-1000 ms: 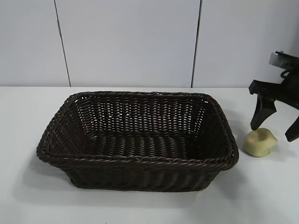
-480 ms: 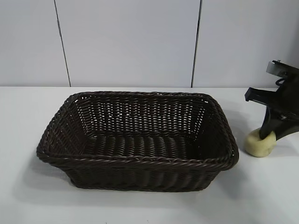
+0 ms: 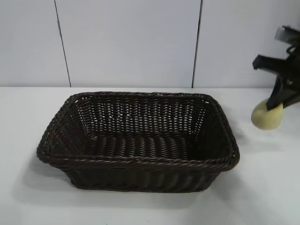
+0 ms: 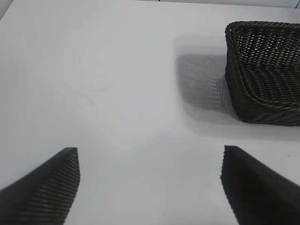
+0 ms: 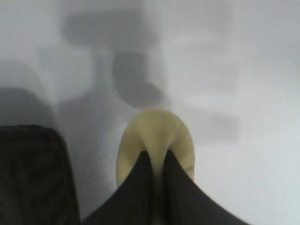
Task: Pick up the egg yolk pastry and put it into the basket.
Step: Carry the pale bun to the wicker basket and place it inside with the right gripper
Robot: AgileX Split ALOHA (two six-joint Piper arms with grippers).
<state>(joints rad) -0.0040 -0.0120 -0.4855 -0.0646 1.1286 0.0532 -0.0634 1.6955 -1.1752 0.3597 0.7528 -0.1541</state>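
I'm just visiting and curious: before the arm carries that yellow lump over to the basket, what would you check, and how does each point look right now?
1. Right gripper shut on the pastry: ok.
2. Pastry lifted clear of the table: ok, its shadow lies apart from it in the right wrist view.
3. Grip secure: cannot tell; the fingers pinch it hard and dent it.
4. Basket upright and with nothing in it: ok.
5. Pastry high enough to pass over the basket's rim: cannot tell.
6. Left gripper open and clear of the basket: ok.
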